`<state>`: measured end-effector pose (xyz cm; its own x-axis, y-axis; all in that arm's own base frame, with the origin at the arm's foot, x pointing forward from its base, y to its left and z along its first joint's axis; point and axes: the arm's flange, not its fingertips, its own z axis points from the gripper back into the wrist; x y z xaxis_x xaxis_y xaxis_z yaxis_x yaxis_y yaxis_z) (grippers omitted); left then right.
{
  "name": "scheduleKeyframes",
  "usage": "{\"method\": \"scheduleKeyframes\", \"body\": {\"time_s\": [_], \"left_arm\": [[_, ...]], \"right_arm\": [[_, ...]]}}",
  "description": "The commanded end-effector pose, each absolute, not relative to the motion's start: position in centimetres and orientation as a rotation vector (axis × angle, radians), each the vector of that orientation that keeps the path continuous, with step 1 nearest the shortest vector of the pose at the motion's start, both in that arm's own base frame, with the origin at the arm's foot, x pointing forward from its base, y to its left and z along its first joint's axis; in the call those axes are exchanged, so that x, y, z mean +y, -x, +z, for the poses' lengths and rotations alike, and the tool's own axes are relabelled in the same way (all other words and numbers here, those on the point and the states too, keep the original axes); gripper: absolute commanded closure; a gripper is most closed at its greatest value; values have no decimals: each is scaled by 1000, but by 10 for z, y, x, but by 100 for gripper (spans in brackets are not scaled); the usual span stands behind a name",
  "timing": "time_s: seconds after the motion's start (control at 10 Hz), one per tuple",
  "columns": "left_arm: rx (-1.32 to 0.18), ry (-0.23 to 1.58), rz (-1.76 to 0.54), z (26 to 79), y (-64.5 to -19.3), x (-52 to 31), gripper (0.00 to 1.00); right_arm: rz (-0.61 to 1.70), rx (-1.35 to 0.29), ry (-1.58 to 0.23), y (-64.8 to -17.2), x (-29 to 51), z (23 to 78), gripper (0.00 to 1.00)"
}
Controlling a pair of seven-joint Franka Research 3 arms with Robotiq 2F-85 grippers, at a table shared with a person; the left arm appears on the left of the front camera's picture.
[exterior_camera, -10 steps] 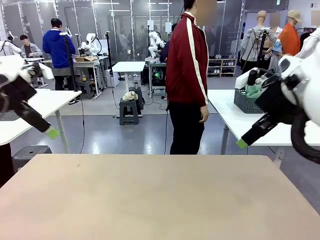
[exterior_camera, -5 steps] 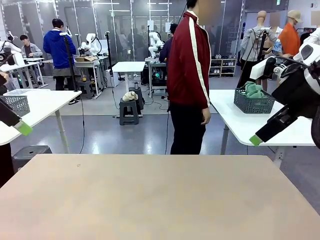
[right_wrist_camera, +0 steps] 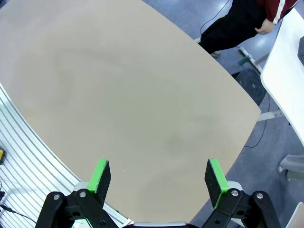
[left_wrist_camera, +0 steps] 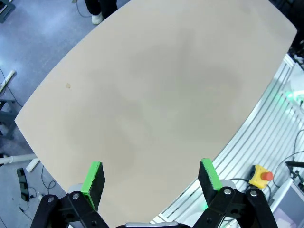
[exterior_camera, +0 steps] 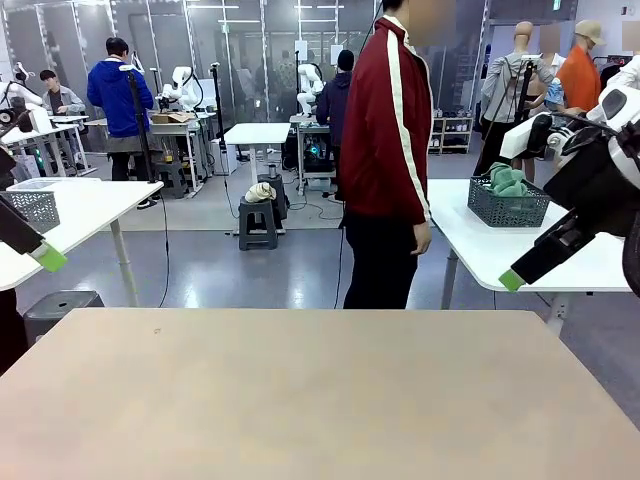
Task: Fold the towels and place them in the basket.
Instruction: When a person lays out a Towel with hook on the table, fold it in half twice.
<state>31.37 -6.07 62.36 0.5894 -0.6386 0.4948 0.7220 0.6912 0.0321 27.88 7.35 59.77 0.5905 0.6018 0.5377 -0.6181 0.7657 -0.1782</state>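
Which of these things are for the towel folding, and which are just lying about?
For the job: dark basket on the white side table; green towel heaped in it; left tool and right tool, both open; brown table.
Lying about: stool with a cream bundle; mesh basket on the left-hand table; yellow button box.

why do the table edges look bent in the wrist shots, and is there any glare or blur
Left wrist view: the wide-angle lens bows the table edges; faint soft shadows, no glare. Right wrist view: same bowing, even light, sharp. Front view: table edges straight, flat light, no glare or blur on it.
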Motion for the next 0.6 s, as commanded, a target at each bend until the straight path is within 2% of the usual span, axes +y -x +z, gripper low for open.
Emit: {"method": "scheduleKeyframes", "body": {"time_s": [0.0,0.1,0.5], "left_arm": [[-502,179,-797,624,-314,-61,0],[-500,91,-847,643,-312,-58,0],[-560,-34,-929,716,-312,-36,0]], "right_arm": [[710,-615,-28,-279,74,598,0],[705,-567,-60,-276,69,618,0],[710,-645,-49,-247,53,721,0]]}}
